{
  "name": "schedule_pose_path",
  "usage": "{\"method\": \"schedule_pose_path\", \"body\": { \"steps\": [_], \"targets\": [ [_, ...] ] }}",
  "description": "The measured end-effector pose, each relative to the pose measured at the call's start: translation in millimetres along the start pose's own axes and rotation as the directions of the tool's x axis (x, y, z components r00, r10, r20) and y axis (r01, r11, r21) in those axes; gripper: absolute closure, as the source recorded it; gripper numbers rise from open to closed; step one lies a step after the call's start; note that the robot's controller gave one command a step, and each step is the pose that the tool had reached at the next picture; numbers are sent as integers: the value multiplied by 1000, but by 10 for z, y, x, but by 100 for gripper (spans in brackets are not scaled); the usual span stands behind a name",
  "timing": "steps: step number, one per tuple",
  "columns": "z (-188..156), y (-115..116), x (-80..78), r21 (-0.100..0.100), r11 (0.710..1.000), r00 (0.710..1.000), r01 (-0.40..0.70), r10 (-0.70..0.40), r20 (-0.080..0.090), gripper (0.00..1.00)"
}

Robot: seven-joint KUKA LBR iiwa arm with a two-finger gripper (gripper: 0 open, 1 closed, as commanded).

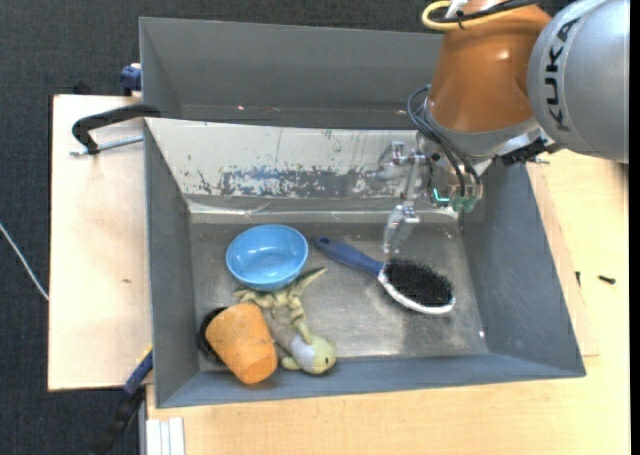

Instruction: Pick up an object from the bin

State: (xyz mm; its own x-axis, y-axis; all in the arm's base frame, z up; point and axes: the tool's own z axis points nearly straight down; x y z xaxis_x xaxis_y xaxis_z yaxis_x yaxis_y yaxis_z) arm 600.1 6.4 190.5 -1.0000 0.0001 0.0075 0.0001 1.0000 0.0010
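Note:
My gripper [393, 236] hangs in the back right part of the bin, under the arm's orange cover. Just below it lies a hairbrush [415, 286] with a blue handle pointing left and a black bristle head in a white rim. The gripper's lower end is right above the place where handle and head meet. I cannot tell whether it touches the brush. A light blue bowl [266, 255] stands upright to the left of the handle.
In the front left corner an orange cup-like thing [245, 342] lies on its side, beside a pale yellow-green soft toy [298, 335]. The bin's sloping right wall is close to the brush head.

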Motion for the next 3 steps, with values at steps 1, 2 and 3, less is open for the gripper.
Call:
{"method": "schedule_pose_path", "body": {
  "steps": [1, 2, 3],
  "targets": [
    [1210, -144, 379, -2, 999, 999, -50, 50, 13, 0],
    [1171, -144, 359, -1, 999, 999, -48, 48, 17, 100],
    [-242, 88, 475, 1, 995, 995, 102, -102, 21, 100]
  ]
}}
